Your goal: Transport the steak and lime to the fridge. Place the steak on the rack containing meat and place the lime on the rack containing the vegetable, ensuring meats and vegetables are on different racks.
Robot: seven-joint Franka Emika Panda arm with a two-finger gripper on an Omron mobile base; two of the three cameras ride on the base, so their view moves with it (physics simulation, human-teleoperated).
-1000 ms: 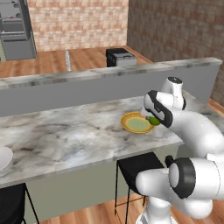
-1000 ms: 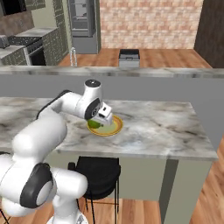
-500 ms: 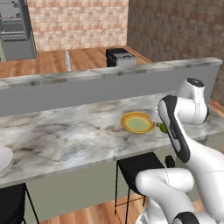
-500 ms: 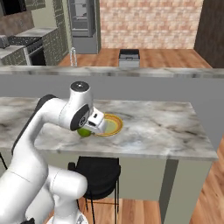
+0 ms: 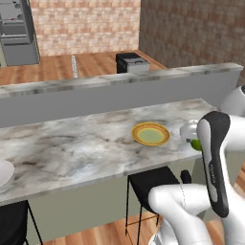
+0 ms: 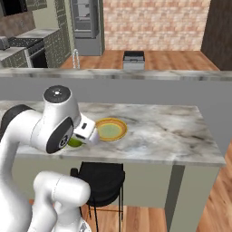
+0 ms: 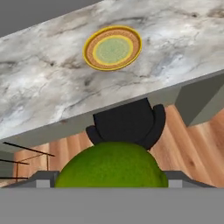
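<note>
My gripper (image 7: 112, 176) is shut on the lime (image 7: 112, 166), a smooth green ball that sits low in the hand view between the finger pads (image 7: 43, 178). Seen from the base, the lime (image 5: 195, 144) (image 6: 74, 142) hangs at the near edge of the marble counter (image 5: 72, 148), beside an empty yellow plate (image 5: 150, 134) (image 6: 110, 129) (image 7: 112, 47). The gripper (image 5: 191, 138) (image 6: 82, 137) is just off the plate's rim. A tall grey fridge (image 5: 16, 33) (image 6: 84, 20) stands far back across the room. The steak is out of view.
A raised grey ledge (image 5: 119, 81) runs behind the counter. A black stool (image 7: 127, 124) (image 6: 102, 179) stands under the counter's near edge. A white dish (image 5: 4, 173) lies at the counter's left end. A dark box (image 5: 130, 62) and a slim tap (image 5: 73, 66) sit beyond the ledge.
The arm has swung the lime off the yellow plate and back toward the counter's near edge. The plate is left empty. The grip has stayed the same.
</note>
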